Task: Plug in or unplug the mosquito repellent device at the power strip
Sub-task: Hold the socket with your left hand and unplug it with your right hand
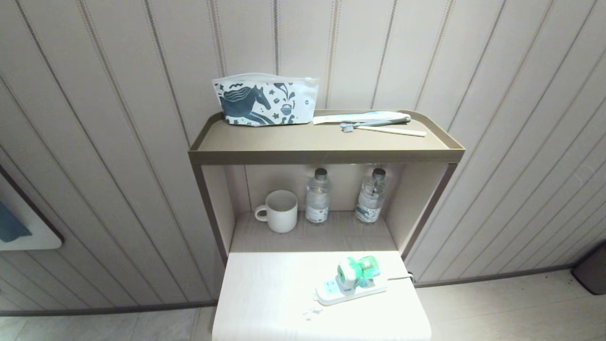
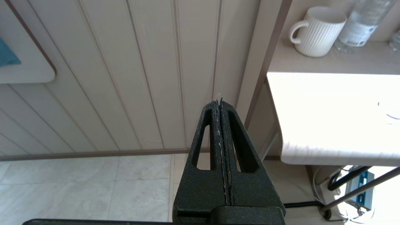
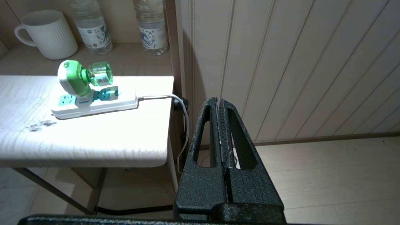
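On power strip — white-and-green mosquito repellent device, bottle sideways

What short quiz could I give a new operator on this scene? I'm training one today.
1. True or false: the mosquito repellent device sits plugged into the power strip.
2. How many water bottles stand beside the mug?
3. Which fits both claws? A) open above the strip B) shut, off the table's sides C) gripping the cord

Key:
1. True.
2. Two.
3. B: the left claw and right claw are shut, clear of the table.
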